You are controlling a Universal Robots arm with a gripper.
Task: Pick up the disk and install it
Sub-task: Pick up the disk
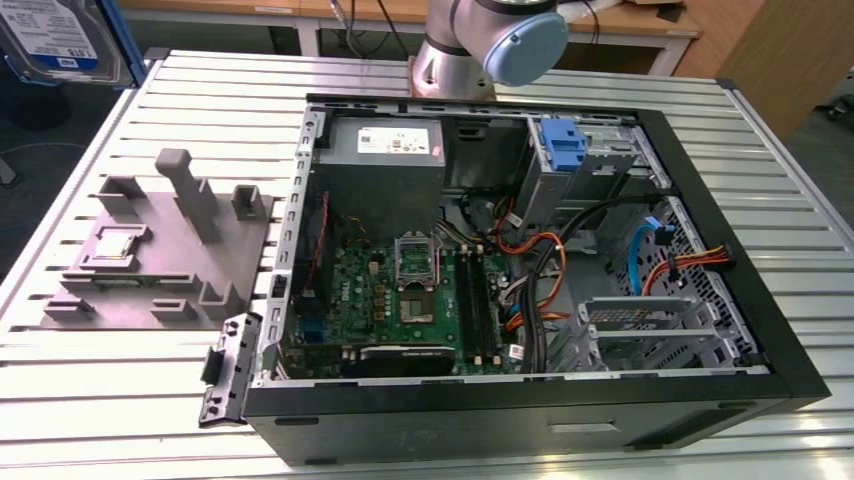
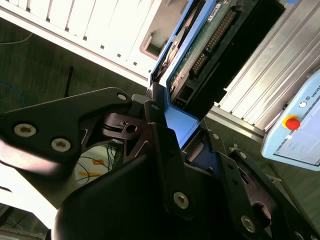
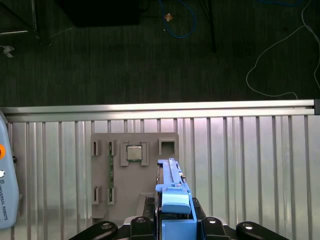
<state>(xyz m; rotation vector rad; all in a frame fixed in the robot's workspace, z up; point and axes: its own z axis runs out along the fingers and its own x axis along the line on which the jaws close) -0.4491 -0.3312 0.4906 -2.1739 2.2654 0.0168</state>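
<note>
gripper [image 3: 175,225]: pinching the disk [image 3: 172,182] by its blue carrier [image 3: 176,202] | disk: held up over the grey fixture plate [image 3: 102,175] | pc case [image 1: 747,300]: lying open on the slatted table [image 1: 107,390]

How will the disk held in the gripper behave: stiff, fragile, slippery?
Probably stiff: the disk juts straight from the gripper. Perhaps fragile: its bare circuit board is exposed. The smooth blue carrier frame might slip.

Slotted alu table [image 1: 80,390], 2 items on top.
I see open PC case [image 1: 507,425] at exterior view's right, grey fixture plate [image 1: 154,262] just beside it, left.
</note>
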